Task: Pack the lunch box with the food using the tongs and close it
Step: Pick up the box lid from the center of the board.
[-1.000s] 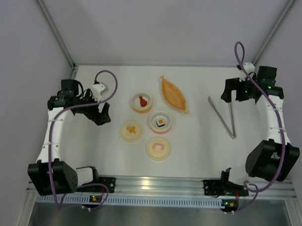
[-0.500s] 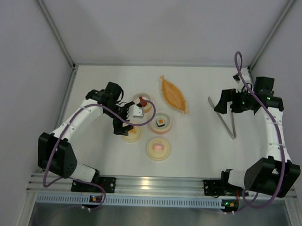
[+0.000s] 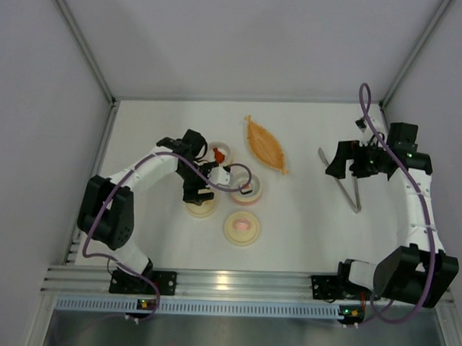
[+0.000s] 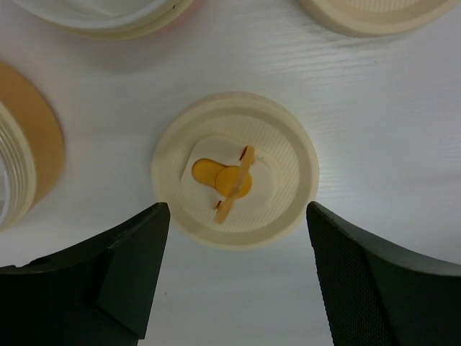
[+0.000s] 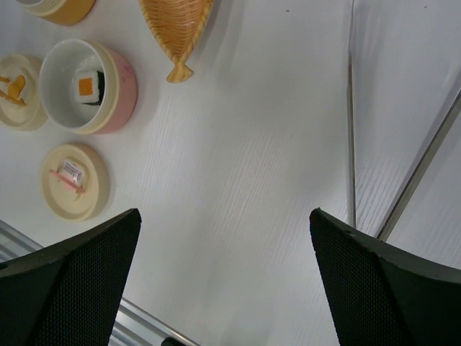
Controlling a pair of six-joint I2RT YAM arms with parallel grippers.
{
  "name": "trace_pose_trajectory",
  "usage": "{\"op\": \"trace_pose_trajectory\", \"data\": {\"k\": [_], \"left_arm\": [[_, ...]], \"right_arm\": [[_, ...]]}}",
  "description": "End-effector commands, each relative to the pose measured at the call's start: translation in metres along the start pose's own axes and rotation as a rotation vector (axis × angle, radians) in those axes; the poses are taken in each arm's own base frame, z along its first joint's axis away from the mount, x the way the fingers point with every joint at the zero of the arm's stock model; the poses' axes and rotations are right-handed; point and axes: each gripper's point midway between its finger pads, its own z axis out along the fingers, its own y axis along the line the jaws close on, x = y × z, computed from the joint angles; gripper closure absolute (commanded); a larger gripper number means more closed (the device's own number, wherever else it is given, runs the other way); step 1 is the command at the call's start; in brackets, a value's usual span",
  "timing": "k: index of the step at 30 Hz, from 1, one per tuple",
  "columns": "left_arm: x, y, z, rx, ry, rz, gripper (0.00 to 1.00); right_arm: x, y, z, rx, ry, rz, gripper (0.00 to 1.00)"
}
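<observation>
The right gripper (image 3: 344,163) hangs with its fingers spread wide and empty over the tongs (image 3: 341,184), which lie flat near the right edge of the table (image 3: 304,244). Their long axis runs from far edge to near edge. The joined end points toward the near edge and the two thin arms splay toward the far one. The gripper sits over the splayed far part, and the joint lies nearer the arm bases. This arm is much the closer of the two, and nothing appears to stand between its fingers and the tongs. The orange boat-shaped dish (image 3: 266,145) lies clear to their left. The right wrist view shows the two thin arms of the tongs.

Across the middle of the table, the left gripper (image 4: 236,209) hovers over a round cream lid (image 4: 288,166) with an orange handle. Its fingers are wide on either side of the lid and grasp nothing.

The food waits in open bowls. The sushi roll (image 5: 88,86) sits in a pink bowl (image 5: 122,79) at the table's centre. The reddish-orange lump (image 3: 216,152) sits in an orange-rimmed bowl (image 3: 229,152) just beyond the left gripper. A second cream lid (image 3: 243,226) rests toward the near edge.

The lid with the orange handle looks like the first thing to be picked up.
</observation>
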Motion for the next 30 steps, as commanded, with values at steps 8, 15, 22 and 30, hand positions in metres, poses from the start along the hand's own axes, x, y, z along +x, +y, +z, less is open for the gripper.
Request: {"op": "trace_pose_trajectory", "data": {"k": [8,15,22,30], "left_arm": [[0.004,0.012,0.019,-0.021,-0.004,0.075,0.30],[0.019,0.000,0.033,0.008,0.019,0.088,0.43],[0.013,0.003,0.036,-0.013,-0.008,0.015,0.60],[0.008,-0.008,0.012,-0.053,-0.008,-0.054,0.91]], "right_arm": [[0.005,0.001,0.010,-0.021,0.008,0.003,0.01],[0.007,0.001,0.017,-0.045,0.026,0.034,0.01],[0.007,0.002,0.015,-0.046,0.018,0.035,0.01],[0.005,0.006,0.011,-0.042,-0.001,0.028,0.01]]}}
